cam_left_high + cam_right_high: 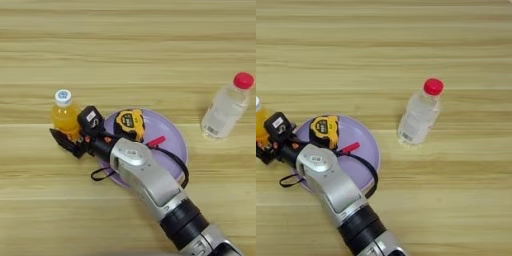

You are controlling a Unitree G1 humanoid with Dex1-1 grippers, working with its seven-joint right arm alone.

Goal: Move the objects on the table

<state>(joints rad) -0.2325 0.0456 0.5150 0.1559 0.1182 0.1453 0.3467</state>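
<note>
My gripper pinching orange juice bottle between two black fingers, upright on table, just left of lilac plate. Tape measure on plate, right of fingers; pen beside it.

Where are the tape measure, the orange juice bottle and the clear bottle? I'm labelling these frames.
tape measure (130, 123), left eye view, on its yellow case.
orange juice bottle (64, 115), left eye view, on its orange body.
clear bottle (417, 118), right eye view, on its clear body.

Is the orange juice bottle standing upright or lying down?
Upright. The juice bottle stands on the table with its white cap on top, left of the plate, at the gripper.
</note>
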